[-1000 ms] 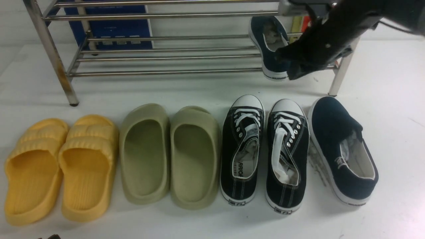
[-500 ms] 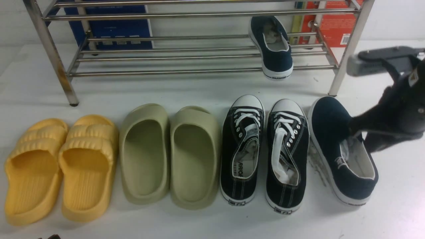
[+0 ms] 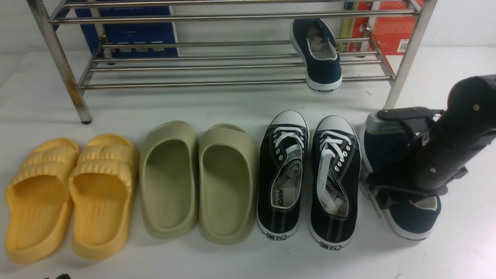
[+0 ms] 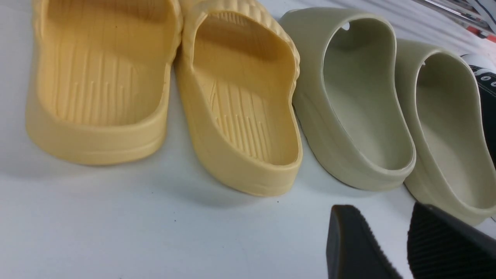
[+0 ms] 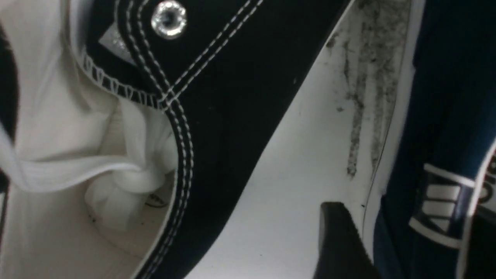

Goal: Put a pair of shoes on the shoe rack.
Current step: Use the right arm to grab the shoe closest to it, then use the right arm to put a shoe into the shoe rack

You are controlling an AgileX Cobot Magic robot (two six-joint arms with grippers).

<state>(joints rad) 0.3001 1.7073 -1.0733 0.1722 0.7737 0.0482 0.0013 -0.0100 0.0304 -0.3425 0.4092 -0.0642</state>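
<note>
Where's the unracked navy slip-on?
The navy slip-on lies at the floor row's right end in the front view, beside the black lace-ups, partly under the right arm.

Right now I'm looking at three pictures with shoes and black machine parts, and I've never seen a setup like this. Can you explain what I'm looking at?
This is a robot with two arms, each ending in a two-fingered gripper. The wide picture comes from a camera between the arms, looking forward. The other two come from cameras on the wrists. On the white surface stand yellow slippers, green slippers, black lace-up sneakers and one navy shoe. Its twin sits on the steel rack behind. The right gripper is down over the navy shoe, jaws apart, with one finger outside the sole. Nothing is lifted. The left gripper hangs open and empty near the slippers.
</note>
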